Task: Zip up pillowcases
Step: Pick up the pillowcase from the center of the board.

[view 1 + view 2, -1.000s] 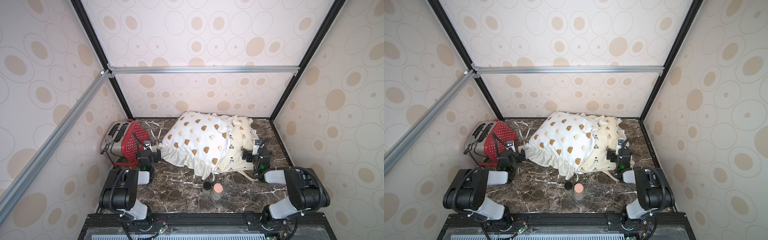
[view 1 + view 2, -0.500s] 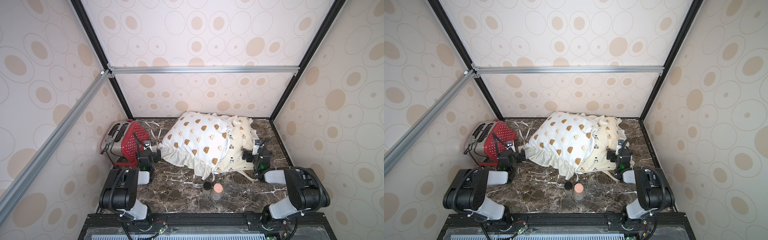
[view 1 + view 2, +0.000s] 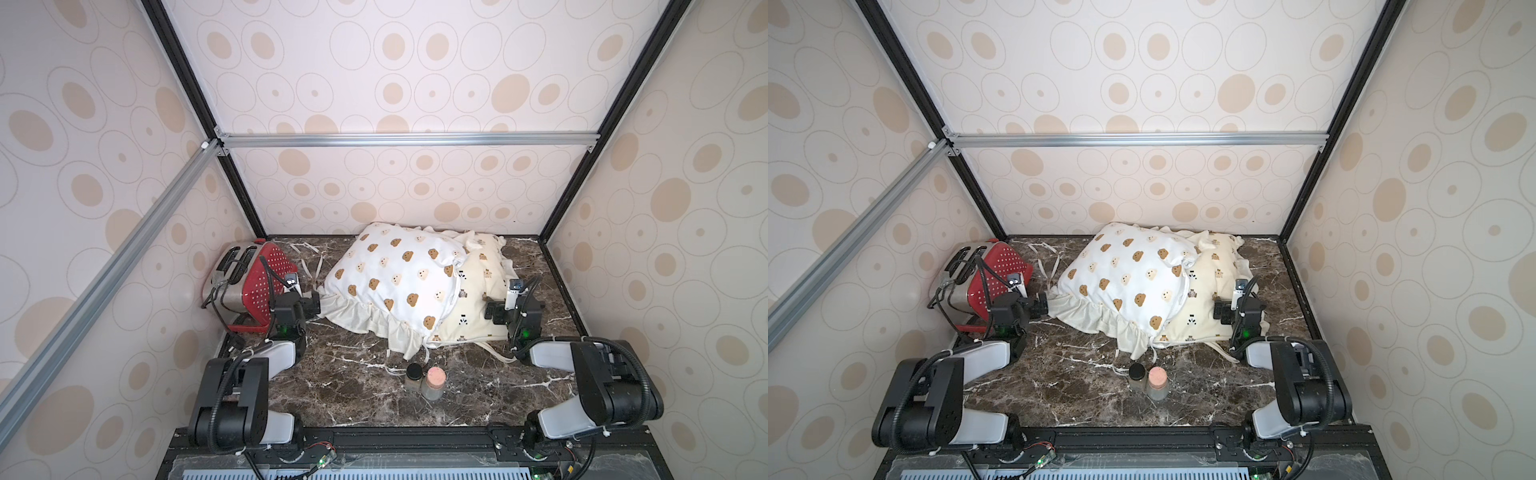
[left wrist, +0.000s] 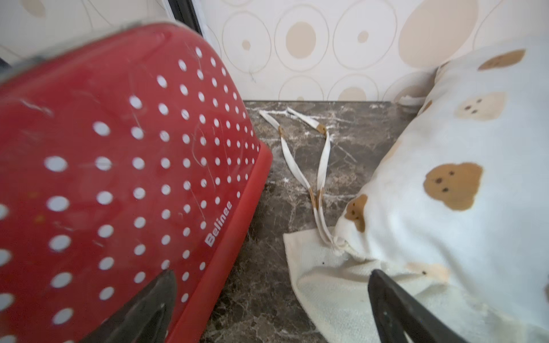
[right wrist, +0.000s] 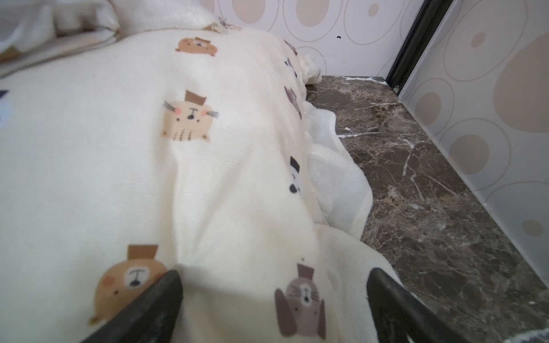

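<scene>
A white pillowcase with brown and cream bear faces (image 3: pixel 395 278) (image 3: pixel 1129 274) lies at the back of the marble table, overlapping a cream-yellow pillowcase with small animals (image 3: pixel 478 303) (image 3: pixel 1208 299). My left gripper (image 3: pixel 313 305) (image 4: pixel 271 276) is open at the white pillow's ruffled corner (image 4: pixel 326 282), between it and the toaster. My right gripper (image 3: pixel 492 311) (image 5: pixel 274 273) is open, and the cream pillow's fabric (image 5: pixel 148 148) bulges between its fingers. A pale line (image 5: pixel 59 50) runs along that pillow's near edge.
A red dotted toaster (image 3: pixel 253 286) (image 4: pixel 118 178) stands at the left, close to my left gripper. Two small jars (image 3: pixel 424 380) sit at the front middle. White tie ribbons (image 4: pixel 320 160) trail on the table behind the ruffle. Patterned walls close in on both sides.
</scene>
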